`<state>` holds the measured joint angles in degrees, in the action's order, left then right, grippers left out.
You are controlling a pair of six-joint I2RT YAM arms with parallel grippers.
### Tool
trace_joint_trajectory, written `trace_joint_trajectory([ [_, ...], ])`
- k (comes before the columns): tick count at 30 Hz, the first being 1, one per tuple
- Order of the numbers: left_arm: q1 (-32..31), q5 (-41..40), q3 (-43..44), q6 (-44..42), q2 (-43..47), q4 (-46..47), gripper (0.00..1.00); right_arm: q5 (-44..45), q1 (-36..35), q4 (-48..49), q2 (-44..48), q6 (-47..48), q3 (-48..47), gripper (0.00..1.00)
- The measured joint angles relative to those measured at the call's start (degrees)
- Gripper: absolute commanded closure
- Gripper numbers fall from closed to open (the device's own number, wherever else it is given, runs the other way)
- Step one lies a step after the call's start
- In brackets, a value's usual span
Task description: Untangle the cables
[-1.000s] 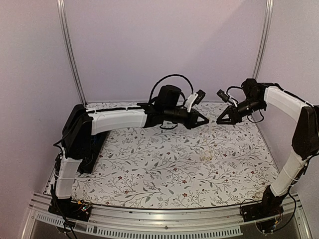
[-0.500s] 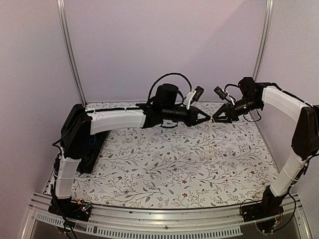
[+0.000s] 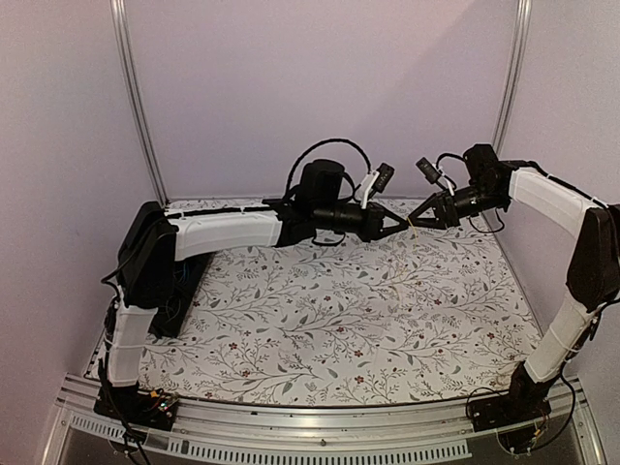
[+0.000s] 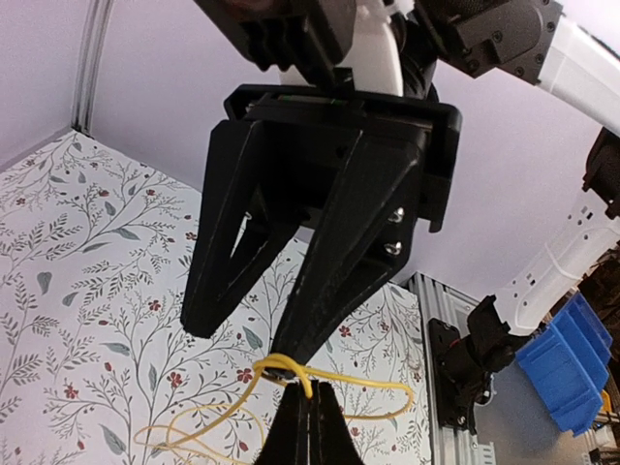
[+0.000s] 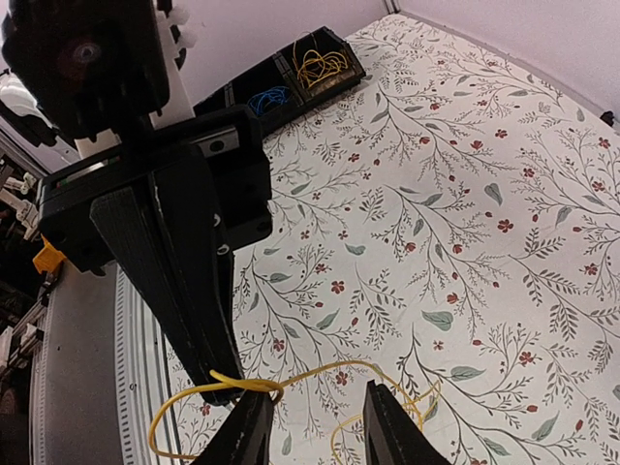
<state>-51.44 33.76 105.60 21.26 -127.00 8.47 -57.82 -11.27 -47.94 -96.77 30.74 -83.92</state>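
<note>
Above the far middle of the counter (image 3: 320, 320), your left claw (image 4: 308, 407) pinches the yellow cables (image 4: 276, 364) aloft, presumably so the right claw (image 5: 320, 412), spread open at their loop, can take a strand.

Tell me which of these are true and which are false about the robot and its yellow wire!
1. The left fingers pinch a yellow wire. True.
2. The right fingers are squeezed shut. False: they stand open, with a gap between them.
3. The two arms' fingers are at opposite sides of the table. False: their tips nearly meet, up in the air over its far end.
4. The table has a pattern of leaves and little flowers. True.
</note>
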Motion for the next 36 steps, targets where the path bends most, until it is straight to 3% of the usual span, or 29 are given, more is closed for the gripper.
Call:
trace_joint_trajectory([
  [8, 0.1, 0.3, 0.1, 0.5, 0.0, 0.5, 1.0, -2.5, -0.4, 1.3, -0.1, -1.4, 0.0, 0.6],
  [20, 0.5, 0.1, 0.1, 1.3, 0.0, 0.1, 1.0, -1.7, -1.1, 4.9, -0.5, -4.7, 0.9, 0.66],
  [29, 0.7, -0.5, 0.1, 1.5, -0.2, -0.1, 1.0, 4.2, -3.8, 12.6, -3.1, -15.5, 1.6, 0.65],
  [36, 0.5, -1.2, -0.7, 1.5, -0.2, 1.3, 1.0, 14.2, -1.4, 15.4, -7.5, -22.7, -0.9, 0.65],
])
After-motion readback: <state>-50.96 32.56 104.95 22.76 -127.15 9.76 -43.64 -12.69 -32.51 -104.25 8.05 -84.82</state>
